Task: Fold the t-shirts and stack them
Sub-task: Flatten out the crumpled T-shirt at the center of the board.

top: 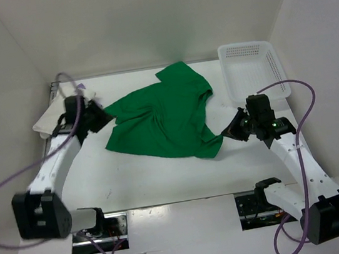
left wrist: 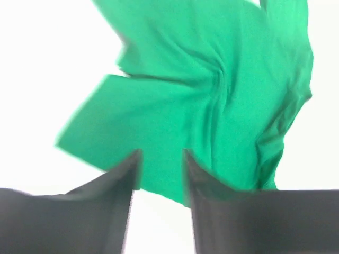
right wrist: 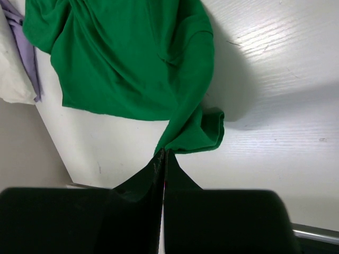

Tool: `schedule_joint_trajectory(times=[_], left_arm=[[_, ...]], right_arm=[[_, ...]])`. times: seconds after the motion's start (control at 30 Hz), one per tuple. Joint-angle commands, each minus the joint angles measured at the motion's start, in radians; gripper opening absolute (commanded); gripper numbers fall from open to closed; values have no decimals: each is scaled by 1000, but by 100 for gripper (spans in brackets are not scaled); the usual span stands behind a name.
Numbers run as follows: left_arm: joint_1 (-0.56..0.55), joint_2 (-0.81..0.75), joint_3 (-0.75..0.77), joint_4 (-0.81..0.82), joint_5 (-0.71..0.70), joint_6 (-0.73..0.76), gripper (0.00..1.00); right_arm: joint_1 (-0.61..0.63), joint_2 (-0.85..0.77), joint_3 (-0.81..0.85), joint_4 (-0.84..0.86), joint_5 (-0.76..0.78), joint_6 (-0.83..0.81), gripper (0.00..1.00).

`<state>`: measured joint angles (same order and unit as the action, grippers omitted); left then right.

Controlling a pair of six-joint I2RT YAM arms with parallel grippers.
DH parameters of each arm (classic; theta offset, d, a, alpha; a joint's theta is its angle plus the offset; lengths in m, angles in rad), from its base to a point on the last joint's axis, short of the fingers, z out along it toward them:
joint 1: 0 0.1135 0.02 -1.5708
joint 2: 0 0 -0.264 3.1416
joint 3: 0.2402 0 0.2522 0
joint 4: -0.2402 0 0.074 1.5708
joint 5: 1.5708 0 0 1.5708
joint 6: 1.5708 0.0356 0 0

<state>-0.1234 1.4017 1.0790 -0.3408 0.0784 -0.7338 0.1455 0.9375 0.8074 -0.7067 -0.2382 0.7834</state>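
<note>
At far left, the white t-shirt and lavender t-shirt lie piled by the wall, just beside my left gripper, whose jaws stand apart at the left edge of the green t-shirt. The green t-shirt sprawls rumpled across the middle of the surface, its near right corner pinched in my closed right gripper, near the white basket.
</note>
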Motion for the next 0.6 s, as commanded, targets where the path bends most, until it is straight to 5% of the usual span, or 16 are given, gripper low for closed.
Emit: schedule_joint_trajectory(times=[0.0, 0.03, 0.07, 0.13, 0.2, 0.3, 0.57], left_arm=[[120, -215, -170, -76, -14, 5, 39], [157, -254, -209, -89, -2, 5, 17], [224, -306, -278, -89, 27, -10, 10], [278, -332, -341, -64, 59, -48, 10], [292, -311, -399, -23, 95, -73, 38], [301, -235, -441, 72, 95, -122, 56], [301, -63, -468, 246, 141, -182, 73]], right_arm=[[2, 17, -4, 67, -39, -21, 0], [2, 17, 7, 67, -39, -32, 0], [11, 17, 7, 67, -39, -45, 0], [11, 27, 16, 67, -39, -68, 0], [11, 37, 16, 67, -39, -81, 0], [11, 37, 16, 67, -52, -81, 0], [11, 9, -2, 67, -61, -81, 0]])
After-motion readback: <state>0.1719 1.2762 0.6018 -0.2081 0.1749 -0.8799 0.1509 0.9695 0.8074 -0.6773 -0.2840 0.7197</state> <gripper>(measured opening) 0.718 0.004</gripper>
